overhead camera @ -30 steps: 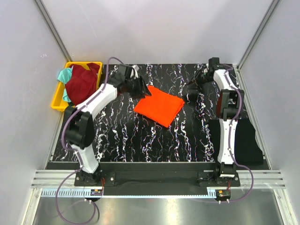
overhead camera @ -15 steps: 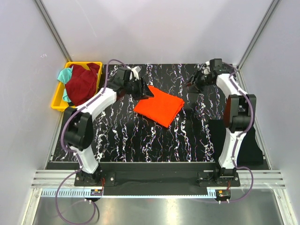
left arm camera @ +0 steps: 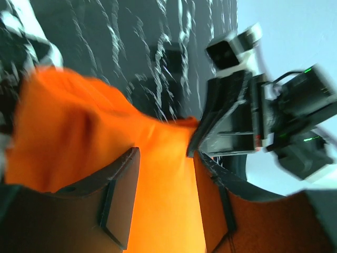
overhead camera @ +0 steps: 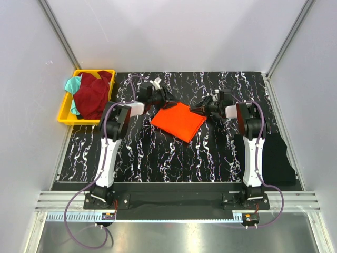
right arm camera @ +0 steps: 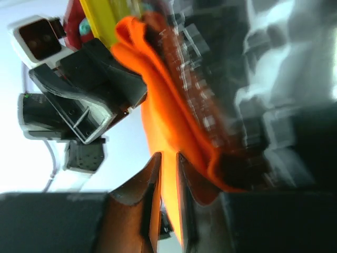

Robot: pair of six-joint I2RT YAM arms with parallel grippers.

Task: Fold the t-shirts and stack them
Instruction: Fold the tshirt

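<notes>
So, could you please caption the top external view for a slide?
Left gripper and right gripper at the far edge of the folded orange t-shirt; yellow bin holds more clothes.

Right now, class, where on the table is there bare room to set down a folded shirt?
Bare tabletop lies between the orange t-shirt and the near edge. Crowded: the t-shirt's far edge, where the left gripper and right gripper meet; the yellow bin at far left; the black shirt at near right.
</notes>
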